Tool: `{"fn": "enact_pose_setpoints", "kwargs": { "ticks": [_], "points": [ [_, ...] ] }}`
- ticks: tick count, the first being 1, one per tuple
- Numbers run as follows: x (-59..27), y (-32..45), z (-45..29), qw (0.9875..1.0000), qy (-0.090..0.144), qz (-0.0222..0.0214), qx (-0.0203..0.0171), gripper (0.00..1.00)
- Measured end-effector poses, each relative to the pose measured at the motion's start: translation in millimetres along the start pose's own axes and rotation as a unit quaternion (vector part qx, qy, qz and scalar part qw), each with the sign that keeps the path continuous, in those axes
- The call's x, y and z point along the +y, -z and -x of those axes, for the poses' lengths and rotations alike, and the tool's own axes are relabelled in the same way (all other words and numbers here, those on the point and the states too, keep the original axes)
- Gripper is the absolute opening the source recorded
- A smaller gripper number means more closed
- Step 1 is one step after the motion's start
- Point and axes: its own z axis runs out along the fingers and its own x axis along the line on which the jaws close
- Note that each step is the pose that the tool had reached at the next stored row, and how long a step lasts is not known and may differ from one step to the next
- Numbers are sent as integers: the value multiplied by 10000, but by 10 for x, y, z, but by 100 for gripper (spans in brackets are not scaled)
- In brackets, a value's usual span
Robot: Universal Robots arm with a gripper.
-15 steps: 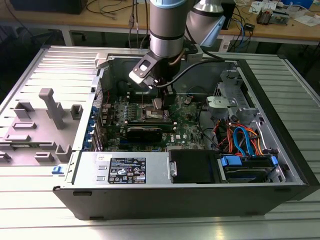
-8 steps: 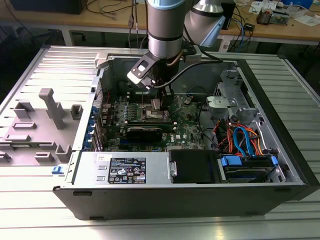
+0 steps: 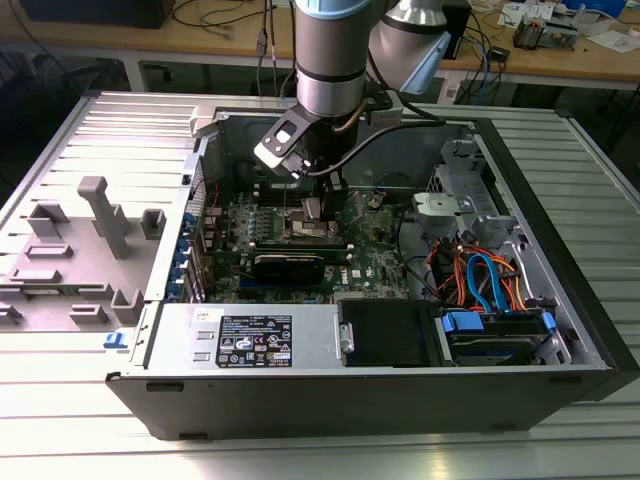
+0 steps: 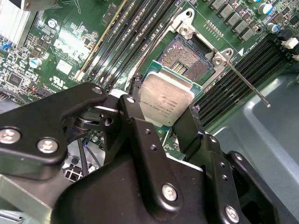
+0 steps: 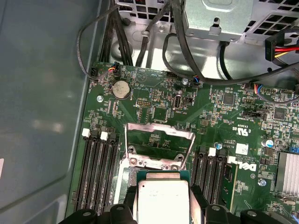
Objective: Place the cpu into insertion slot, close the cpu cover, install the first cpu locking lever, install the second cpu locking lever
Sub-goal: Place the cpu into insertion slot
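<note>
Black gripper (image 4: 161, 116) pinches the cpu (image 4: 166, 93) over the open insertion slot (image 4: 184, 60), partly hiding it, inside a computer case (image 3: 300, 400) on a ribbed metal table (image 3: 100, 440), cluttered benches (image 3: 600, 60) behind.

The flat square metal cpu (image 4: 166, 100) is dull silver-grey, the tool (image 4: 163, 112) matte black, the circuit board (image 5: 140, 86) green with long black memory slots (image 5: 96, 172).
</note>
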Motion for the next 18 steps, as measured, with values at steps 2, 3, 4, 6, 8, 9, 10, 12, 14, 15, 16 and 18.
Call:
{"fn": "enact_pose_setpoints", "kwargs": {
  "ticks": [2,3,4,6,8,9,10,12,14,15,16,18],
  "points": [
    [0,0,0,10000,-1,0,0,54],
    [0,0,0,10000,-1,0,0,54],
    [0,0,0,10000,-2,0,0,54],
    [-1,0,0,10000,-5,-1,-1,54],
    [-1,-8,0,10000,-34,1,0,54],
    [-1,-12,0,10000,-58,2,-2,54],
    [-1,-15,0,10000,-90,2,-4,54],
    [-3,-25,0,9998,-202,5,-8,54],
    [-6,-49,0,9991,-417,10,-16,54],
    [-8,-56,0,9989,-474,11,-19,54],
    [-12,-63,-1,9986,-533,12,-21,54],
    [-21,-72,-2,9981,-618,14,-25,54]
  ]
}}
